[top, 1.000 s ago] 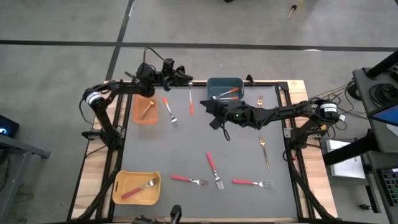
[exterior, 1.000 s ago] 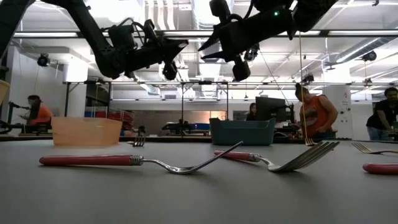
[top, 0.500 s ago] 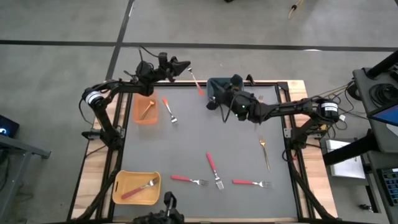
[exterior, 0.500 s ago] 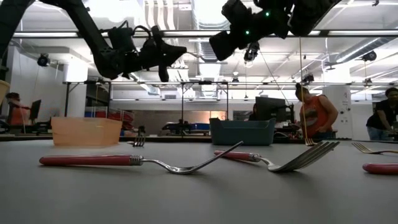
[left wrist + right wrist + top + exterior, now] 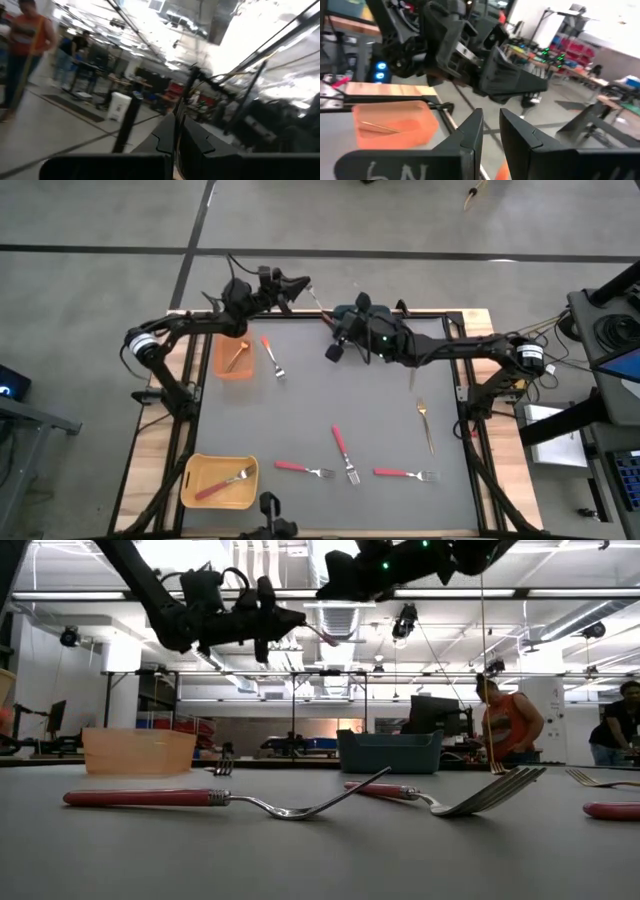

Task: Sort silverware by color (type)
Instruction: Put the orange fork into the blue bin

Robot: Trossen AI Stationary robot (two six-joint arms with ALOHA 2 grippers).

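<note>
**Fork lifted between the two arms; most of the sorting is yet to come**

Both arms have changed place in the last second. The right pincer (image 5: 491, 132) has swung away from the middle of the bench (image 5: 380, 420) toward the far edge. The left pincer (image 5: 297, 283) has carried the held fork (image 5: 320, 305) a little way toward the far edge too.

Only a small share of the task looks done. One gold fork (image 5: 235, 357) lies in the orange bin (image 5: 220, 368), just in front of and below the left pincer. One red-handled fork (image 5: 225, 480) lies in the yellow bin (image 5: 195, 490), well away from both pincers at the near corner. The blue-grey bin (image 5: 390, 752) sits under the right arm, and its contents cannot be made out.

Several forks are unsorted on the bench:
- a loose fork (image 5: 272, 355) just beside the orange bin
- a gold one (image 5: 425, 425) out to the right pincer's side
- three red-handled forks (image 5: 342, 450) near the front edge, far from either pincer

The left pincer is clamped together on the held fork, whose reddish handle sticks out toward the right pincer. The right pincer faces it from close by. Its fingers (image 5: 520, 135) stand slightly apart with only a narrow gap, and they appear to grip nothing. In the low view the handle end hangs free below them. This looks like a hand-over not yet completed.
</note>
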